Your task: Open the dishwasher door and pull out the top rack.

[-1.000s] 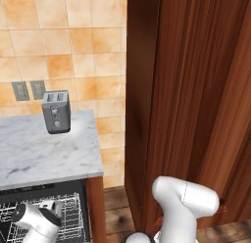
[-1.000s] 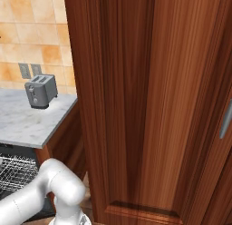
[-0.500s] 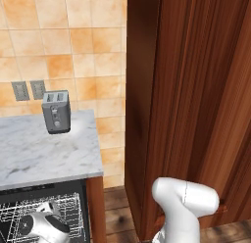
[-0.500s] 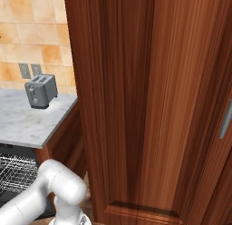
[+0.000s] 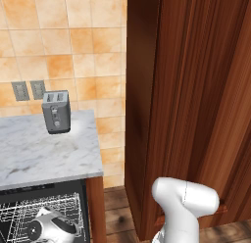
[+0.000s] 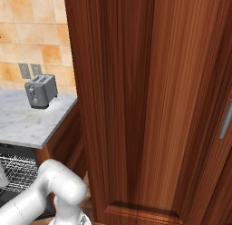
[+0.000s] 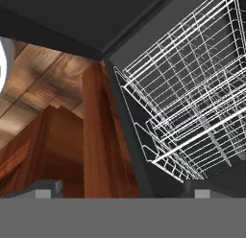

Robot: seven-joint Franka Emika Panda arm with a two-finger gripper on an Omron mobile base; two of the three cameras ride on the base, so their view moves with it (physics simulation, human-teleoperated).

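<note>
The dishwasher stands open under the marble counter. Its top rack (image 5: 46,210), a white wire-grid basket, lies in the dark opening and also appears at the lower left of the right base view (image 6: 16,172). In the hand view the top rack (image 7: 192,93) spreads across the right half, close in front of my gripper (image 7: 127,190). The gripper's fingertips (image 7: 48,186) stand wide apart with nothing between them: it is open. A flat black panel (image 7: 72,26) at the top of that view looks like the lowered dishwasher door. My white wrist (image 5: 49,228) hangs low in front of the rack.
A grey toaster (image 5: 56,111) stands on the marble counter (image 5: 49,158) under two wall sockets. A tall brown wooden cabinet (image 5: 196,100) rises right of the dishwasher, with a wooden side panel (image 7: 98,136) beside the opening. Wooden floor (image 5: 117,207) lies in between.
My hand has sunk a little lower in front of the rack. The base views have not shifted, and the gripper has stayed open.
</note>
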